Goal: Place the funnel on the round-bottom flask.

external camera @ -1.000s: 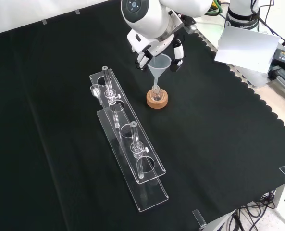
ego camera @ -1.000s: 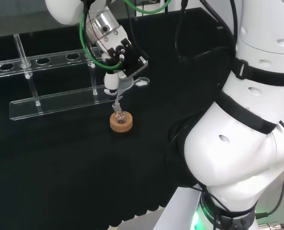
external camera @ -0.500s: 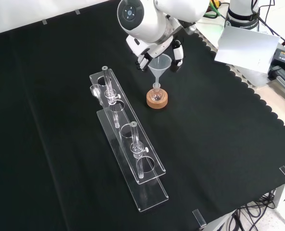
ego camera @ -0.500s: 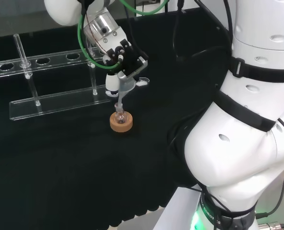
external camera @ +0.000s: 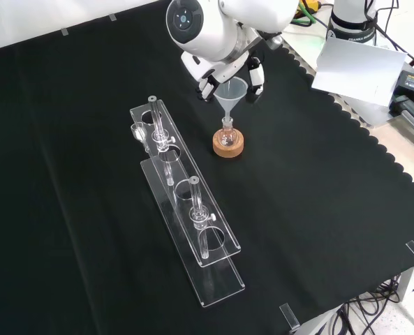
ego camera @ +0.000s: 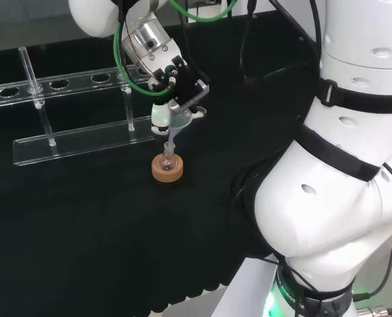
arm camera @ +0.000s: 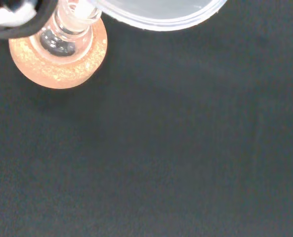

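Funnel (external camera: pixel 232 93), pinched in the hand's (ego camera: pixel 180 91) fingers, stem at neck of flask (external camera: pixel 227 135) on cork ring (external camera: pixel 228 146): keep stem plumb, lower gently, then release.

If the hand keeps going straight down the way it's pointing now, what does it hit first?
Probably the flask on its cork ring. The hand holds the funnel with the stem pointing down at the flask's neck, so the stem would meet the neck first. How far in it already sits is unclear.
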### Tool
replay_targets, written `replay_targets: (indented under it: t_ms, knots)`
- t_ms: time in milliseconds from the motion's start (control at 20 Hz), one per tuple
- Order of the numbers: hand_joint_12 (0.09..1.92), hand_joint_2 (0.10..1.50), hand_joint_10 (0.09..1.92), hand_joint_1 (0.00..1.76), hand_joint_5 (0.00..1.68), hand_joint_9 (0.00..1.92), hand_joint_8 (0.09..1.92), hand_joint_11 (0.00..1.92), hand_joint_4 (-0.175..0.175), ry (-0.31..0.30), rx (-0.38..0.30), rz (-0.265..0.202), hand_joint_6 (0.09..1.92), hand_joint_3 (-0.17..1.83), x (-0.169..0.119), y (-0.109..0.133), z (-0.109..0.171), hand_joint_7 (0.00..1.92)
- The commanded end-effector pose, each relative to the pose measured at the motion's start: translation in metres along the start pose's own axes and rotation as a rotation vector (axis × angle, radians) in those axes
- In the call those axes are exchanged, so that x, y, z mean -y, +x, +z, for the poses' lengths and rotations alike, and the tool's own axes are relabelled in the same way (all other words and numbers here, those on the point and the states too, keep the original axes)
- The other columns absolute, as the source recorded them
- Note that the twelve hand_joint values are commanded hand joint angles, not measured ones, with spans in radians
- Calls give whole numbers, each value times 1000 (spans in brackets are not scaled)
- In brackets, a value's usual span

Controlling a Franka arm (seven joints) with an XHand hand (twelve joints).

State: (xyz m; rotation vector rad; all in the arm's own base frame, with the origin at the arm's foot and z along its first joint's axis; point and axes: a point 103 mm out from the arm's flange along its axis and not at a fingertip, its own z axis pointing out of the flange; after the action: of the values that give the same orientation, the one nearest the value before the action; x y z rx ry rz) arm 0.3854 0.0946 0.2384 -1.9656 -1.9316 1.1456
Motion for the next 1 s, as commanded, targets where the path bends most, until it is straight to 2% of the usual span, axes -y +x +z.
replay_targets:
  t_ms: [50, 250, 650, 1000]
  knots:
    - [1264, 630, 417, 823, 592, 1118, 737, 664, -52, 1, -4, -10, 768, 753, -3, 5, 1, 833]
    - [1267, 630, 422, 814, 552, 1088, 744, 653, -51, 9, 11, -11, 756, 752, -5, 11, 0, 809]
    - [1286, 629, 491, 790, 453, 943, 785, 609, -51, 83, 31, -3, 643, 756, -11, 17, 3, 675]
    - [1299, 626, 540, 770, 421, 863, 786, 586, -50, 93, 34, 12, 511, 757, -12, 13, 3, 606]
